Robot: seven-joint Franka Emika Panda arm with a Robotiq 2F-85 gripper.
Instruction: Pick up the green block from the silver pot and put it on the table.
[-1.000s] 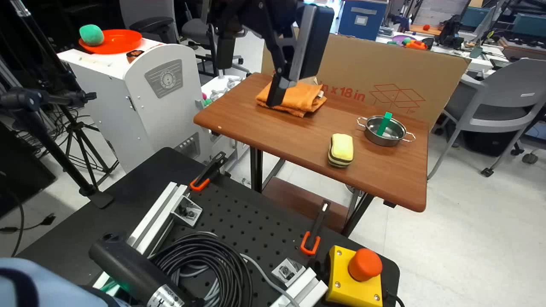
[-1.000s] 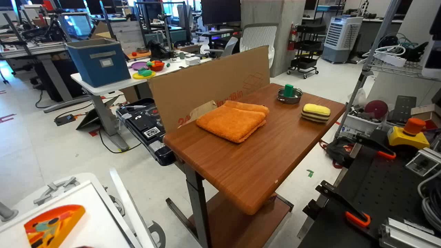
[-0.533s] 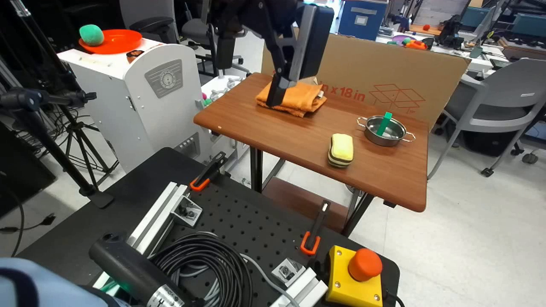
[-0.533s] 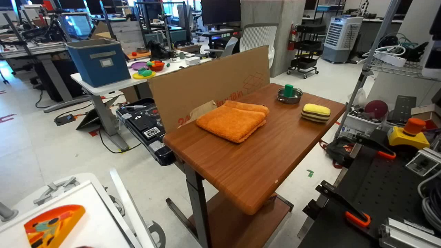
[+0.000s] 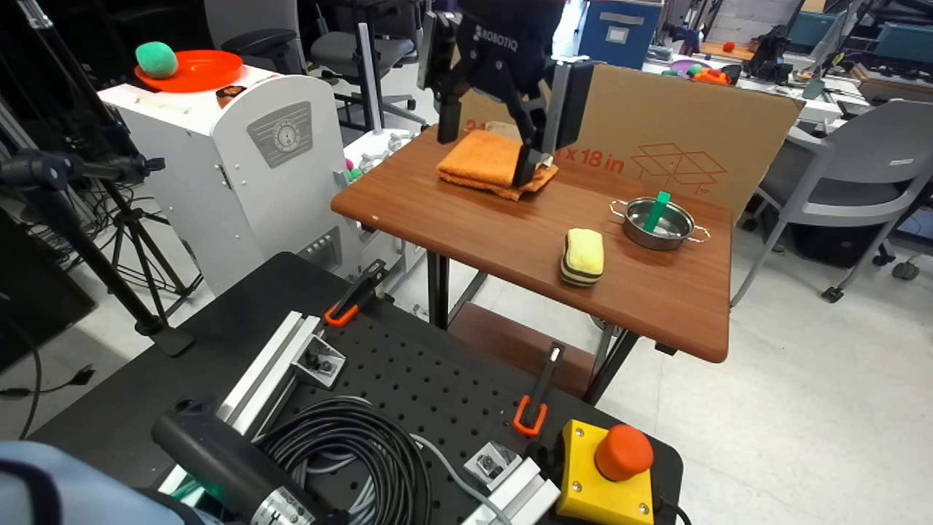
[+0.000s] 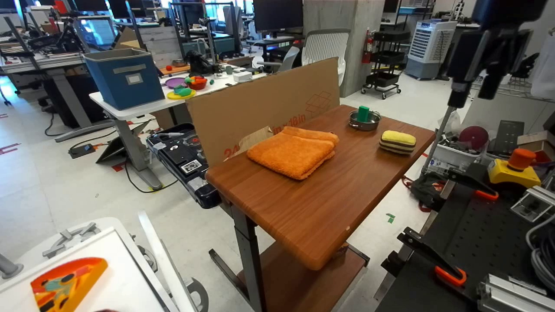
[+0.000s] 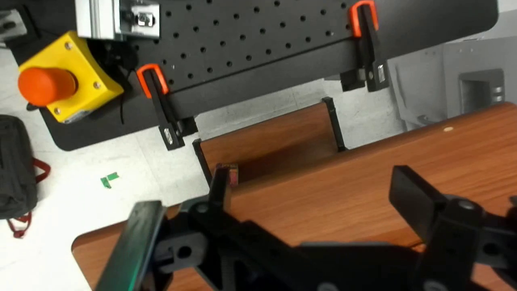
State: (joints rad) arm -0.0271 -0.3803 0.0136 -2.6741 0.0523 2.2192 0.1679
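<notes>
Block, green, one: inside the pot, not yet on the table. Gripper, one: raised above the pot's level, well apart from it, up and left of it in an exterior view; jaws spread wide, nothing between them. Way from gripper to block there: down and rightward, to the pot; the next move judged to be travel to above the pot, then descent. Neither pot nor block shows in the wrist view. Long axis of block: steep, on end, top above the pot's rim; slight lean possible, contact with the pot's wall not clear. Look of block: plain, bright, flat-sided, narrow edge and broader face seen across both exterior views. Sponge, yellow, striped: near the pot, not touching
</notes>
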